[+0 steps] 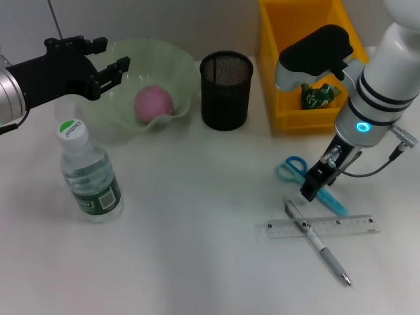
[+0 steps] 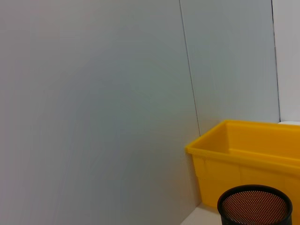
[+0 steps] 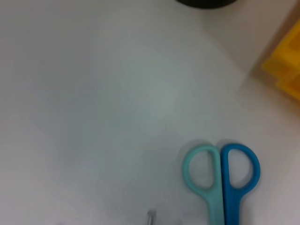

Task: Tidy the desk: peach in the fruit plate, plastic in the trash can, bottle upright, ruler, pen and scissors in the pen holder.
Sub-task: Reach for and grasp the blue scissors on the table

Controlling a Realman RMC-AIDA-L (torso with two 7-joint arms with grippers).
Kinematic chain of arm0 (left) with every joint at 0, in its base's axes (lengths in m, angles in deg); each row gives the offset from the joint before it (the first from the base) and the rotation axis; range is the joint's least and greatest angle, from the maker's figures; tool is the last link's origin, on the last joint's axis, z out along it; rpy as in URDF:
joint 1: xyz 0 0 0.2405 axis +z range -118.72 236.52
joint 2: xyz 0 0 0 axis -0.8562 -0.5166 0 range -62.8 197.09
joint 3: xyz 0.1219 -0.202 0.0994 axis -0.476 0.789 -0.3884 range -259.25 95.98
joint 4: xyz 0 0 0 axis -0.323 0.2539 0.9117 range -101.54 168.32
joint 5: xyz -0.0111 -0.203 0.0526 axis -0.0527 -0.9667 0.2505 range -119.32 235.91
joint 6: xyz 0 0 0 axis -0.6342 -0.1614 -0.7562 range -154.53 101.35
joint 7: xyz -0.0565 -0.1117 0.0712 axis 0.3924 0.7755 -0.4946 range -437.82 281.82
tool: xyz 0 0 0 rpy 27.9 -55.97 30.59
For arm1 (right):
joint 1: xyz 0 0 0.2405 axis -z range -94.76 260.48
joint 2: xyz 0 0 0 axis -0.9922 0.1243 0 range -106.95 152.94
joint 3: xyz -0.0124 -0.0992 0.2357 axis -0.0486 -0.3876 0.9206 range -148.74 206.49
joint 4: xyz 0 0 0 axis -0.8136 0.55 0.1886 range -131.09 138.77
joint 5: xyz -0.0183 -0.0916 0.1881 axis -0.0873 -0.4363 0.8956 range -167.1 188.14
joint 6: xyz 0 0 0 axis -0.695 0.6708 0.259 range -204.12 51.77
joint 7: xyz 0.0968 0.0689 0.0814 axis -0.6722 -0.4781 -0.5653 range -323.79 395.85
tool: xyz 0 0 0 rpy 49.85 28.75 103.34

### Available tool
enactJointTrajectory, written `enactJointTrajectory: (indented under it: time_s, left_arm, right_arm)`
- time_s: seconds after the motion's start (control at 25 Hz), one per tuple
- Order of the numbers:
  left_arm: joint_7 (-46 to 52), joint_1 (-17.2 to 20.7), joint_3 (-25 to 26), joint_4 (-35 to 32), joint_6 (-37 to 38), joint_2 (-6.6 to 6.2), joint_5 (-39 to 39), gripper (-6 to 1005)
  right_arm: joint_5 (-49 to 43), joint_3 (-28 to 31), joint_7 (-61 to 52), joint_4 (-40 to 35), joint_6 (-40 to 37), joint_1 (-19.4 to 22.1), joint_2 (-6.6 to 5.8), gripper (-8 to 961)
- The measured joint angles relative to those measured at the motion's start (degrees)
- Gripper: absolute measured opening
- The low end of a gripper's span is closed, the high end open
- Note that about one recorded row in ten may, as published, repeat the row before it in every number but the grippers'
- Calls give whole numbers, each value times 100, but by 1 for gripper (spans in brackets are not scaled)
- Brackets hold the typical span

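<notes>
— What is seen on the white table?

— A pink round peach is seen inside the pale green wavy fruit plate. A clear plastic water bottle with a white cap is stood upright near the front of the plate. A black mesh pen holder is placed beside the plate, and a yellow plastic bin is set next to it. A green crumpled bit of plastic is seen inside the bin.

— Where are the things for the pen holder?

— They are all laid flat on the table. The scissors with one blue and one teal handle are found in front of the bin. A clear plastic ruler is laid nearby, and a silver pen is laid across it.

— Where is the right end effector?

— It is held low, right over the scissors blades. Nothing is seen gripped by it. How far its fingers are spread cannot be told.

— And the left end effector?

— It is held up over the left rim of the fruit plate. Its black fingers are spread apart and nothing is held between them.

— What is shown close up?

— In the right wrist view, the two scissors handles are seen side by side on the table.
</notes>
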Motion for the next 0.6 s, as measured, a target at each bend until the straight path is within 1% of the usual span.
enactJointTrajectory:
  time_s: [0.6]
  left_arm:
    - [-38,23,-34,0,8,0,7,499]
  right_arm:
    - [-38,0,-16,18,-3,-5,-9,497]
